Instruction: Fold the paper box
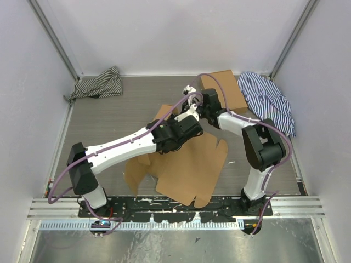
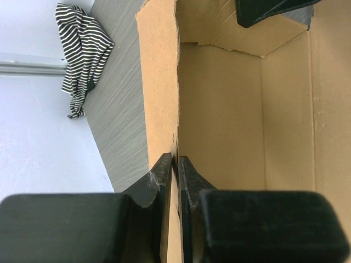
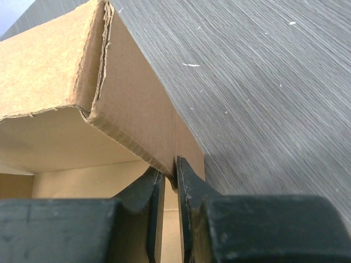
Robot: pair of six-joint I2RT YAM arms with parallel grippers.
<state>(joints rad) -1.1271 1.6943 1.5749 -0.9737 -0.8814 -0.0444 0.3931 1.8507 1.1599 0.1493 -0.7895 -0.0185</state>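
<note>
Two arms meet over the paper box (image 1: 189, 167), which you have lying partly unfolded at mid-counter (image 1: 104, 123), with flat flaps spreading toward the near edge.

Left jaws: narrow, pinching an upright side wall of the paper box (image 2: 159, 82) edge-on. One finger (image 2: 156, 183) sits on the wall's outer face and the other inside the box.

Right jaws: also narrow, clamped on the lower edge of a raised wall of the paper box (image 3: 137, 118), just below a folded corner. A fingertip (image 3: 186, 178) presses the wall's outer face, and grey counter (image 3: 263, 82) shows beyond it.

Surroundings: your far-left corner holds a dark striped cloth (image 1: 98, 83), also seen from the left wrist (image 2: 82, 55). A smaller brown box (image 1: 225, 90) stands at the far side, just behind the right wrist. A blue striped cloth (image 1: 269, 101) lies beside it on the right, touching it.
</note>
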